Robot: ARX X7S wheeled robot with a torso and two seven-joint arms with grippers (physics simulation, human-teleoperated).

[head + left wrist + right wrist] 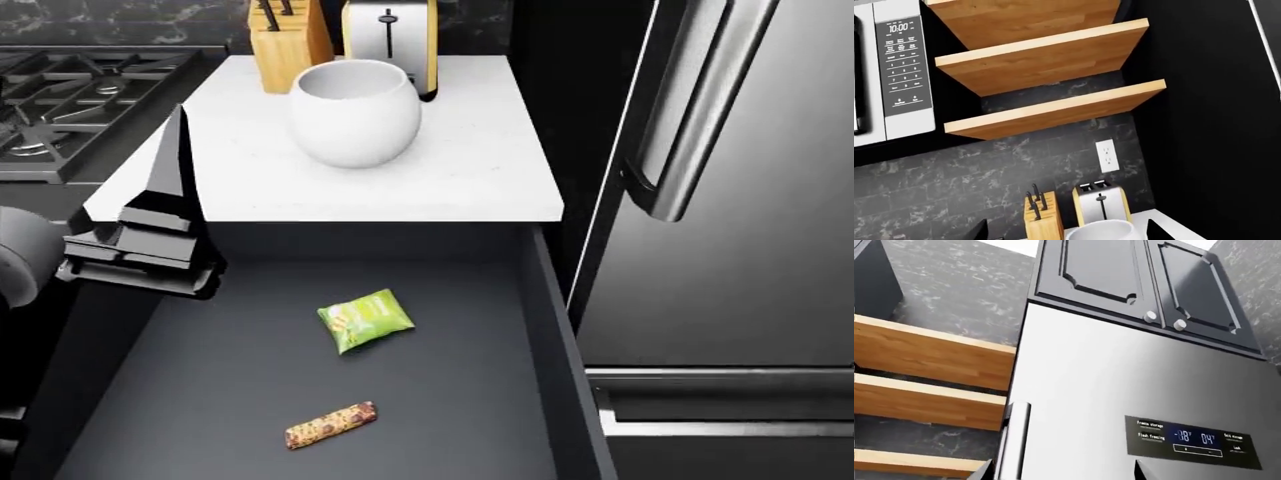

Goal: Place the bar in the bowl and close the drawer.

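At the far left the stove point(67, 100) is not part of this job. Next to it the left pincer point(1066, 236) hangs above the left edge of the open drawer point(561, 340). In its wrist view the two dark fingertips point(977, 232) stand wide apart with nothing between them, so it is open and empty. It points up toward the wall shelves point(1054, 107), not down into the drawer. Behind it, on the white table point(481, 170), the knife block point(287, 40) stands at the wall and the bowl point(355, 112) stands upright just in front of the toaster point(390, 35). Its mouth is free, I judge so that something can be dropped in from above. The drawer is pulled far out, which leaves its contents reachable. A green snack bag point(364, 320) lies flat on the drawer floor near the middle, to the right of the left pincer, lower, and well apart from it. The brown speckled bar point(330, 424) lies nearer the front. At the right stands the steel fridge point(747, 200). The right pincer point(1064, 472) does not show in the head view. Its own camera faces the fridge door, and its tips are spread and hold nothing. How far it is from the bar I cannot tell.
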